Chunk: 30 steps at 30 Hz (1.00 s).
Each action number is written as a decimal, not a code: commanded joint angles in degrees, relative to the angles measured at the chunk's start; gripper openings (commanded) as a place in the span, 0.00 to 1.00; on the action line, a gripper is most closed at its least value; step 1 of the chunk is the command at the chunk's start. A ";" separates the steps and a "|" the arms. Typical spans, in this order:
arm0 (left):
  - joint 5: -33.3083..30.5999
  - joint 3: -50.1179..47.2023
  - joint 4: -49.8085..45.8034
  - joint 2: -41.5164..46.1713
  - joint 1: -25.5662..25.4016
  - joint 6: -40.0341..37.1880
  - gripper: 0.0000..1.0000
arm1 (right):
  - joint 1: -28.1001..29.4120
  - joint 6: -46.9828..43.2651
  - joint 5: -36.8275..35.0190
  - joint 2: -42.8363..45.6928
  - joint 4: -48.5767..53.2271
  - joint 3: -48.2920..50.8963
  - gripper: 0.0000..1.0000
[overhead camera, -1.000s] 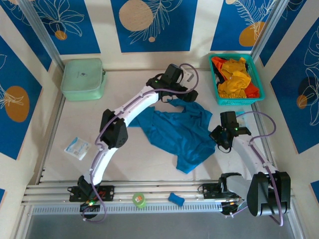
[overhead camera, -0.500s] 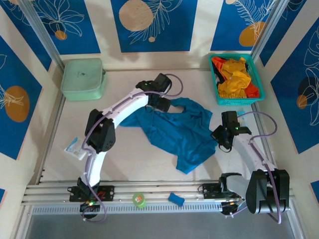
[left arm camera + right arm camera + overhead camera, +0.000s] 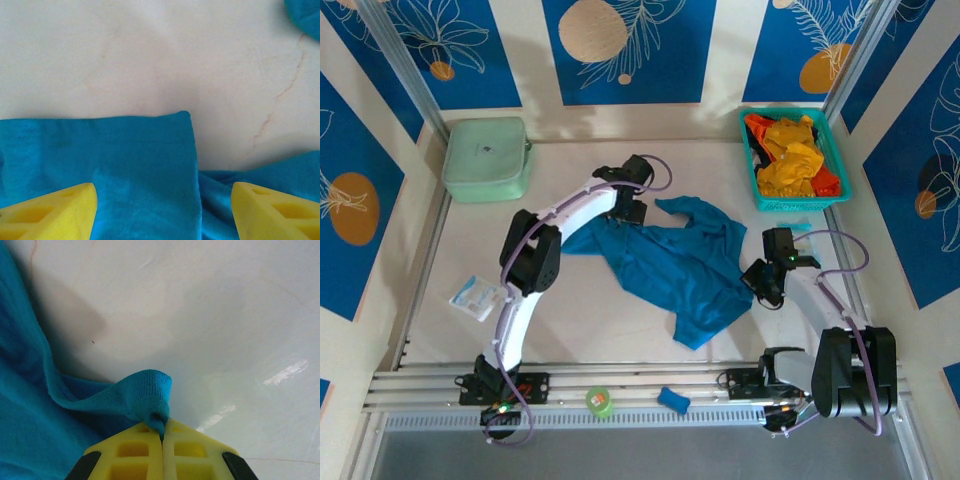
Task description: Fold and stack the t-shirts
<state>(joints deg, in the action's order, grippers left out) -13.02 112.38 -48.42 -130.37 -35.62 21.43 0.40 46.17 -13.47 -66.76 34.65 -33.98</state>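
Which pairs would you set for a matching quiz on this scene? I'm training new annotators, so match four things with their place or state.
Things:
1. blue t-shirt
2. teal basket
3. mint-green case
4. right gripper

Places or states:
A. at the far left of the table
B. shut on a fold of blue cloth
C. holding yellow-orange and red-orange shirts
D. lying crumpled mid-table

Pairs: 1-D, 2-C, 3-A, 4-B.
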 commanded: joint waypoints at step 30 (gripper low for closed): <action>-8.74 37.01 -10.96 -3.19 5.47 -9.43 0.00 | -1.38 -2.58 1.12 -6.12 -2.19 -5.69 0.00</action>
<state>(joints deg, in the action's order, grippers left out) -19.79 141.84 -54.87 -135.31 -31.24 15.38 -0.23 45.17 -12.64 -71.09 33.78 -36.47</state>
